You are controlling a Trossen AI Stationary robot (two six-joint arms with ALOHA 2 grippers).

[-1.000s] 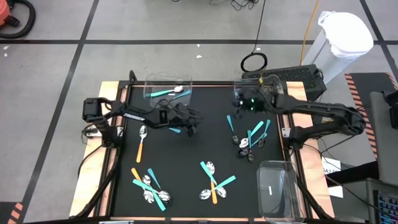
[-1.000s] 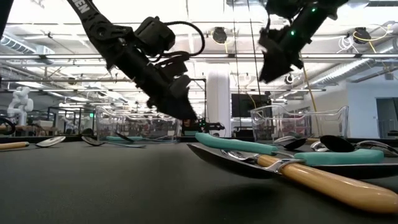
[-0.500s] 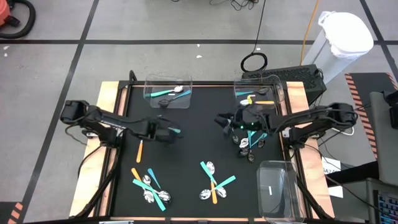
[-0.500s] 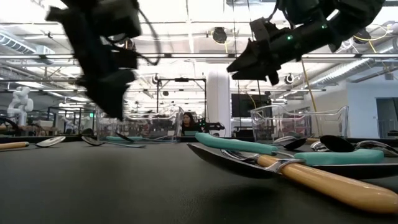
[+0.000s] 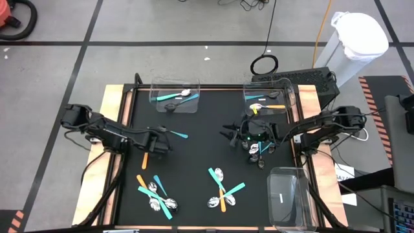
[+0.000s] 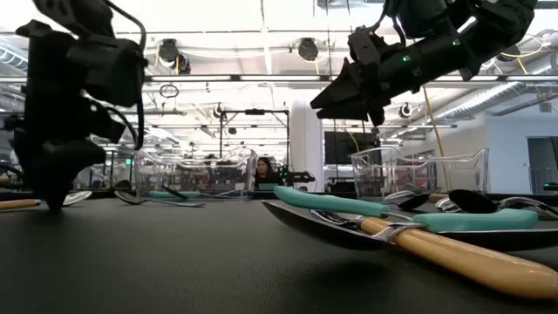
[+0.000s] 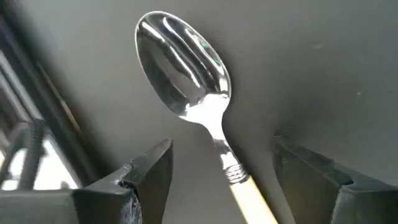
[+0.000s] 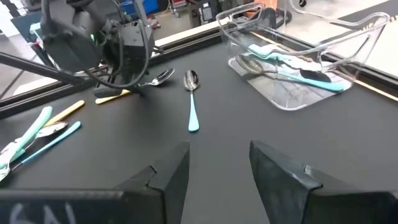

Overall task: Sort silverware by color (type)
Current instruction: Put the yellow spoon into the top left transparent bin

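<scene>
Orange spoon (image 7: 199, 124) lies flat between the wide-open fingers of the left claw (image 5: 157, 147). Right claw (image 5: 228, 135) hangs wide open over the table (image 5: 200, 155).

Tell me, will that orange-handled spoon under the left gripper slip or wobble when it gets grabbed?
Probably a bit. The orange-handled spoon has a shiny, smooth metal bowl, so it likely slides on the mat. Its handle looks slim, so the open left gripper, straddling it, may twist it when closing. It looks stiff, not bendy.
</scene>
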